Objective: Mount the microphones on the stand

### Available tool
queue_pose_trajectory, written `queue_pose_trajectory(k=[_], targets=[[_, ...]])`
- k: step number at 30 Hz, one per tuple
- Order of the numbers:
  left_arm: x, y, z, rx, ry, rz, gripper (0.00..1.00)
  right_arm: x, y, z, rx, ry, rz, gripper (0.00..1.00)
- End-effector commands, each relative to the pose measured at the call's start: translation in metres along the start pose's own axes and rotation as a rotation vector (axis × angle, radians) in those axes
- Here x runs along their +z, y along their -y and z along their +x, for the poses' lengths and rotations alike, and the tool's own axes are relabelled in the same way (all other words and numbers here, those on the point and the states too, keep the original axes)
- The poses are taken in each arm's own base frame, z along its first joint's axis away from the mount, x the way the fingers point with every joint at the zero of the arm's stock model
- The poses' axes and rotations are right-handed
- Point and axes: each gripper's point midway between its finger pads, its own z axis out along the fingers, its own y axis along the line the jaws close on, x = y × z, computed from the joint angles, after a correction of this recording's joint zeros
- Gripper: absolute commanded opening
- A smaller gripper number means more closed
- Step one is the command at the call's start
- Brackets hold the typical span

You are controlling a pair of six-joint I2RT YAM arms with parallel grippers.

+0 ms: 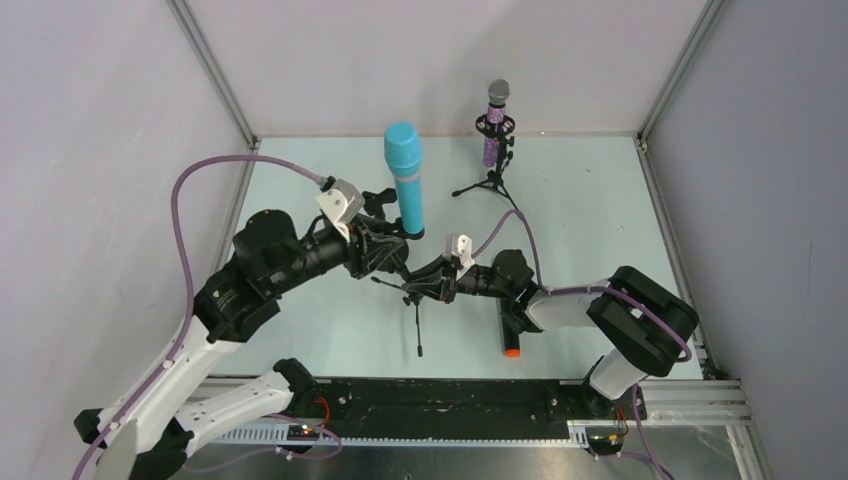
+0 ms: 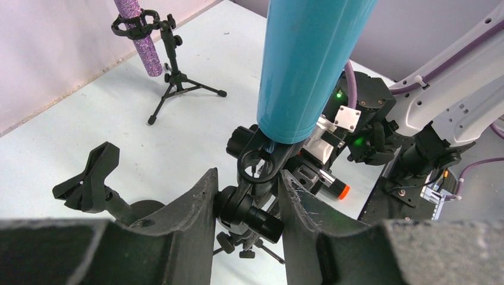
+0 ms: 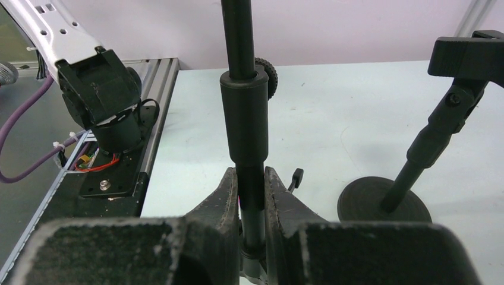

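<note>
place: robot lab cell | cues: aluminium frame [image 1: 213,68], plain wall panels [image 1: 90,130]

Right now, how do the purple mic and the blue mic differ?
Look: the purple microphone is glittery with a silver head; the blue microphone is light blue all over. Support: the back stand under purple is untouched; the near stand under blue is clamped in both arms' jaws. Shared: both roughly upright in a stand clip.

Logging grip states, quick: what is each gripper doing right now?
Left gripper: closed on the clip joint under the blue mic.
Right gripper: closed on the pole.
</note>
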Motion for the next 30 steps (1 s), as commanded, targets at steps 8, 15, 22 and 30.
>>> queue_pose_trajectory(k=[8, 15, 22, 30], targets=[[-0.014, 0.010, -0.065, 0.062, 0.272, 0.034, 0.00, -0.009, 0.020, -0.006, 0.090, -0.019, 0.134, 0.39], [-0.004, 0.006, -0.041, 0.063, 0.217, 0.030, 0.00, -0.016, 0.022, -0.047, 0.070, 0.065, 0.146, 0.78], [-0.001, 0.001, -0.029, 0.059, 0.194, 0.004, 0.00, -0.024, 0.020, -0.065, 0.028, 0.078, 0.141, 0.98], [-0.003, -0.012, -0.024, 0.060, 0.194, -0.067, 0.00, -0.031, 0.022, -0.065, 0.016, 0.044, 0.161, 0.99]])
